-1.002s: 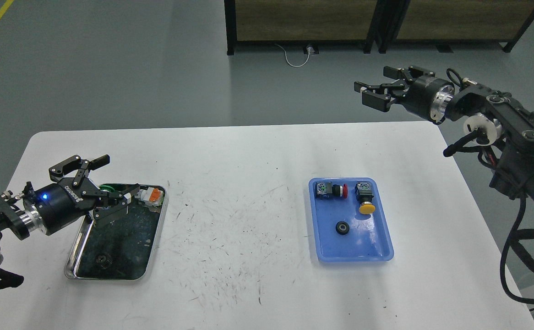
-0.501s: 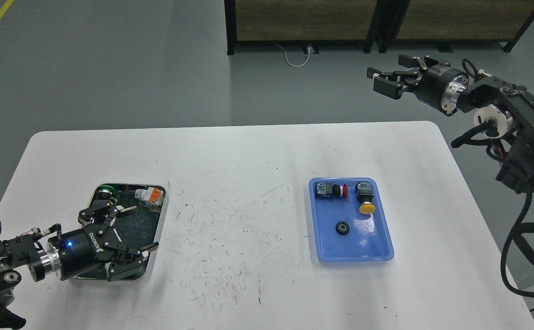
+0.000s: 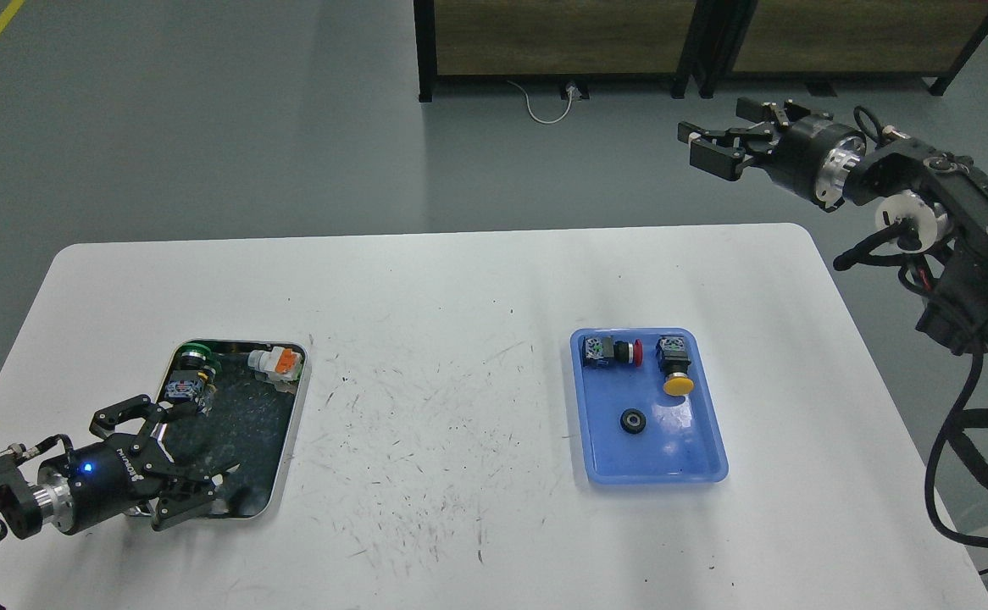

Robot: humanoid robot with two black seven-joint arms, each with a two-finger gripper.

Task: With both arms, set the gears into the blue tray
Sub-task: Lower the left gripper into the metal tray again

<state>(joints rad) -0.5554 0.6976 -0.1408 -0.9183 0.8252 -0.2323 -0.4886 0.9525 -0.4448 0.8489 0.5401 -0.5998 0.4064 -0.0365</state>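
Note:
The blue tray (image 3: 674,453) lies on the right half of the white table. One gear (image 3: 631,421), dark with a pale centre, rests flat in its middle. My left gripper (image 3: 191,455) is low over the near-left corner of the silver tray (image 3: 294,410), fingers spread open, and it hides what lies under it there. My right gripper (image 3: 712,146) is held high beyond the table's far right corner, open, with nothing between its fingers.
A red-capped switch (image 3: 614,352) and a yellow-capped switch (image 3: 676,373) lie at the blue tray's far end. The silver tray holds a green-capped switch (image 3: 194,363) and an orange-and-white part (image 3: 277,362). A dark cabinet (image 3: 562,42) stands on the floor behind.
My left gripper has dropped from the silver tray's far-left edge to its near-left corner and drawn back leftward, staying open. The right gripper rose and moved right, away from the table.

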